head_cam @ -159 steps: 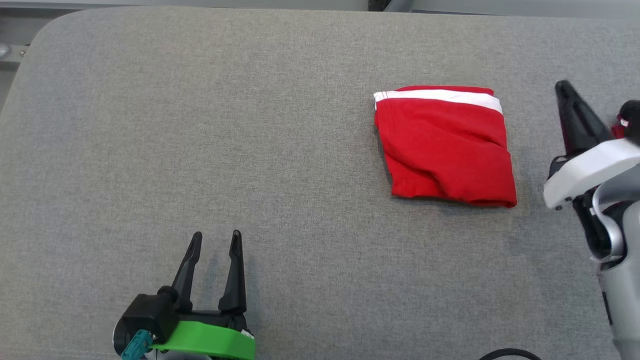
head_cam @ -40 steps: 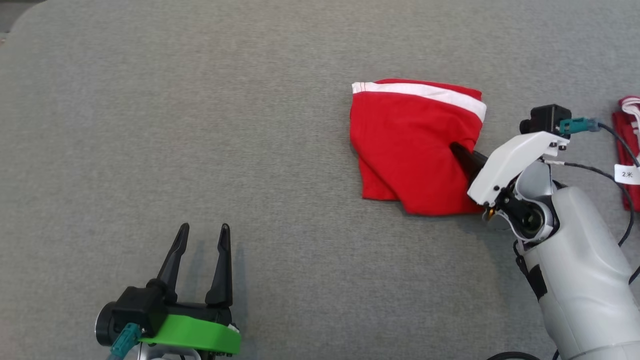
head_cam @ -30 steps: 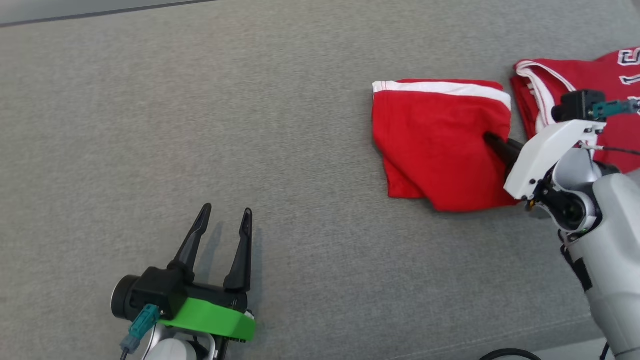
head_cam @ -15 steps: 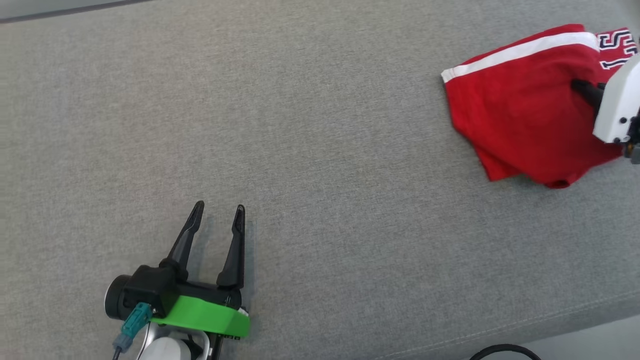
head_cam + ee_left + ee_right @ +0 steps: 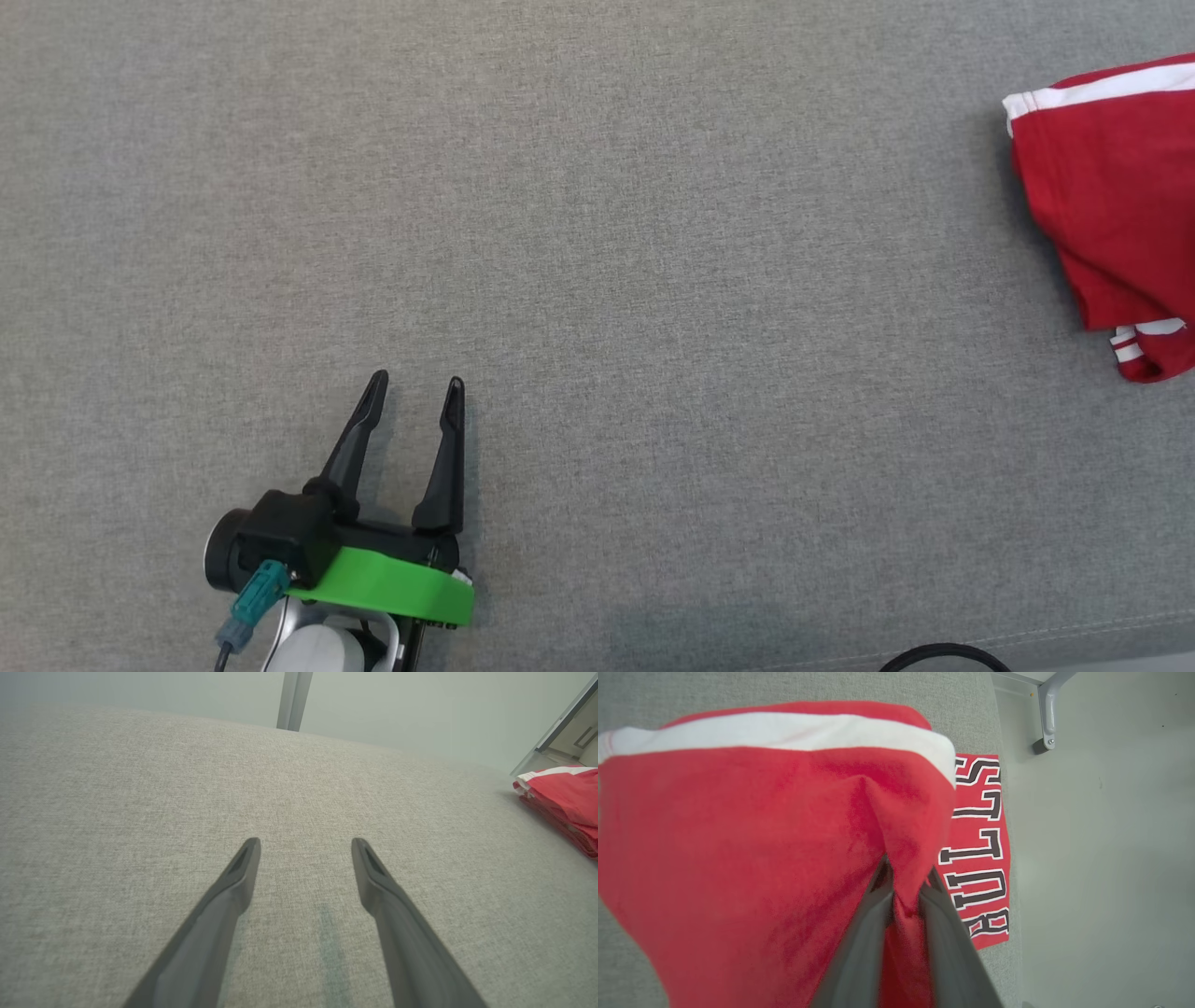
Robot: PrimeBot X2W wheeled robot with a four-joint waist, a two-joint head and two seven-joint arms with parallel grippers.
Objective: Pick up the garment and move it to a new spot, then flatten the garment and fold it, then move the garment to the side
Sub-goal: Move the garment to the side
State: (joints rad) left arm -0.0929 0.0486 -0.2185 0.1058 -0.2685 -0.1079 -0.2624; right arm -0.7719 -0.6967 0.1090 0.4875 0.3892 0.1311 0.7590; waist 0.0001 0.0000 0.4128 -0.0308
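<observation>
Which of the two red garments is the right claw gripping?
The white-banded garment, pinched in the right claw; the black-lettered garment lies free.

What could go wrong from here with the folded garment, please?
1. The right gripper pinches only a narrow ridge of the folded red garment, so pulling may drag layers apart and undo the fold.
2. The lettered jersey lies beyond it, by the edge of the grey surface; sliding that way may rumple it or push cloth off.
</observation>
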